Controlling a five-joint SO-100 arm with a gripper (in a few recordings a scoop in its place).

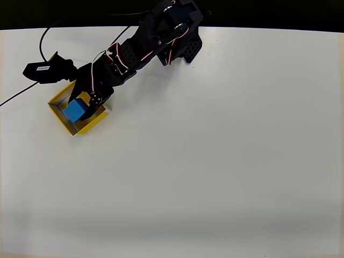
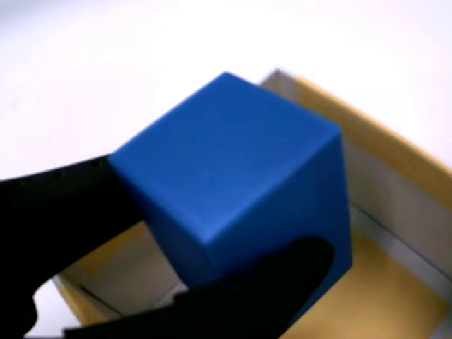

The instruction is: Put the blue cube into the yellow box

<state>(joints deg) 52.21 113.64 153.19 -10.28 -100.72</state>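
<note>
One blue cube (image 1: 75, 110), one yellow box (image 1: 65, 125), one black robot arm (image 1: 145, 45), one white table (image 1: 215, 150), all were counted.

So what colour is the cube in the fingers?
Bright blue cube, clearest in the wrist view.

Blue cube (image 2: 233, 176) in tool (image 2: 176, 247), over yellow box (image 2: 395, 282)

- The blue cube (image 1: 76, 110) is a solid bright-blue block with plain matte faces. In the wrist view it (image 2: 233, 173) sits tilted, one corner up, clamped between the two black fingers (image 2: 63, 205) of the gripper (image 1: 86, 102), above the tray's floor.
- The yellow box (image 1: 60, 119) is a shallow, square, open-topped tray with pale rims. It lies directly beneath the gripper, turned diagonally in the overhead view; its far wall (image 2: 381, 148) rises just behind the cube.
</note>
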